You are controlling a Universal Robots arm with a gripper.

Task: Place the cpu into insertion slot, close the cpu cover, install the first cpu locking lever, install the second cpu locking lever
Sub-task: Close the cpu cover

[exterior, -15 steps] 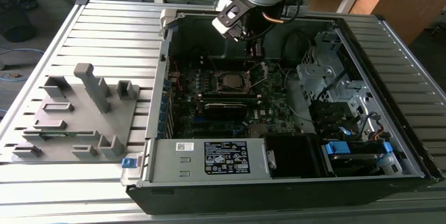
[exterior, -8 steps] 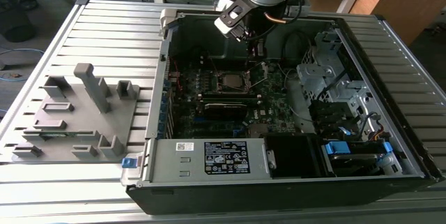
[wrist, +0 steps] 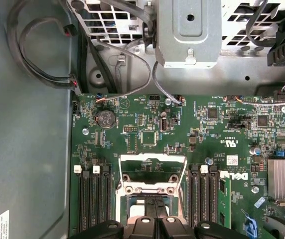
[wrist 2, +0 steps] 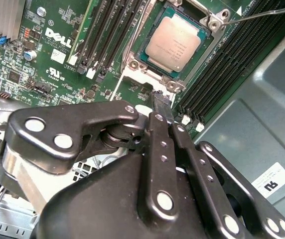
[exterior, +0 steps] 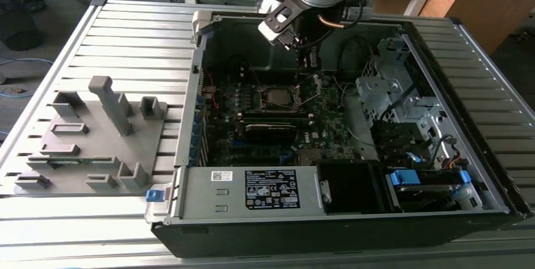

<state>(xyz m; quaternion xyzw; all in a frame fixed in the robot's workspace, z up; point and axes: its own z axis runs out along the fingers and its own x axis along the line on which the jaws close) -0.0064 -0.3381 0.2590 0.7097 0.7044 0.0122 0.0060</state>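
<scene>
Silver-grey square cpu (wrist 2: 175, 42) seems seated in the silver-rimmed insertion slot (wrist 2: 134, 61); your clenched, empty jaws could nudge it askew.

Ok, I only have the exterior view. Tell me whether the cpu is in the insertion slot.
Observer: Yes. In the second wrist view the cpu lies flat in the insertion slot, silver top up.
Operator: Tell me whether it's covered.
Observer: No. In the first wrist view the cpu cover stands tilted up, not down over the chip.
Operator: Now report what is being held.
Observer: Nothing. In both wrist views the gripper is shut with nothing in it, its tip close beside the insertion slot.
</scene>
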